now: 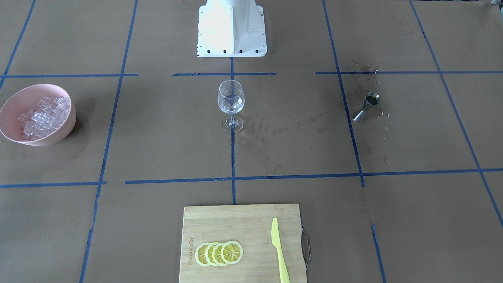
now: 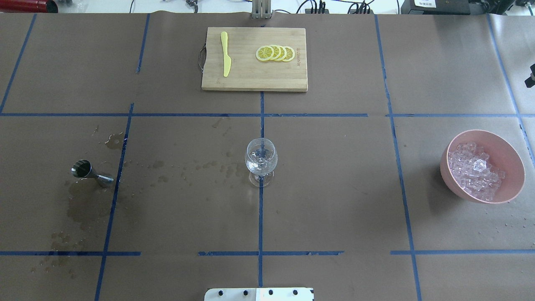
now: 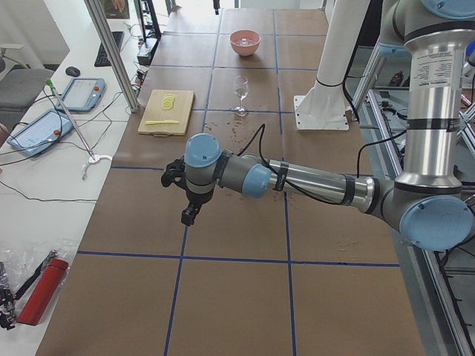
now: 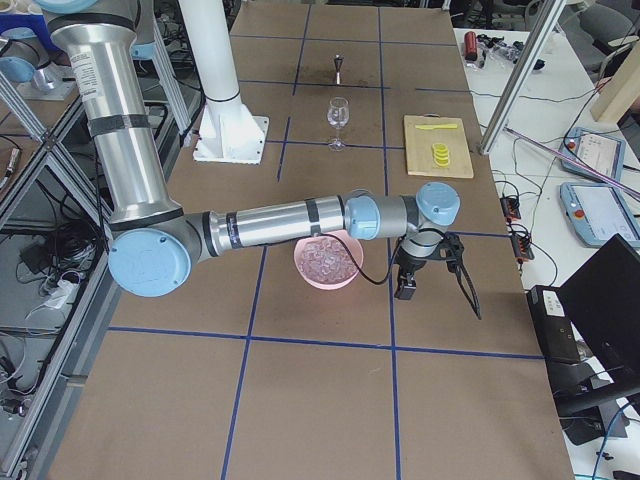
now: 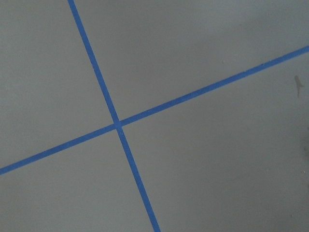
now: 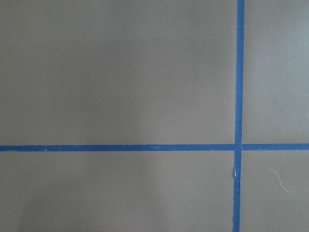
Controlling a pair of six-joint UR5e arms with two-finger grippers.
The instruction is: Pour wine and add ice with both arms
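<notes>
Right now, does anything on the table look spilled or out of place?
Yes. Dark wet stains spread on the paper around the jigger, and droplets trail toward the wine glass.

Desk: covered in matt brown paper, marked off with smooth blue tape lines. Darker wet stains mark the paper at the left.
Wine glass: clear, glossy glass.
Jigger: polished steel, reflective.
Bowl: pink, smooth, matt, plastic-looking.
Ice: clear, glassy cubes, whitish in the heap.
Cutting board: pale wood with visible grain and a metal handle.
Knife: yellow plastic, smooth.
Pedestal: white, glossy painted finish.
Left arm and right arm: silver-grey metal tubes with a satin sheen and smooth pale blue joint caps.
</notes>
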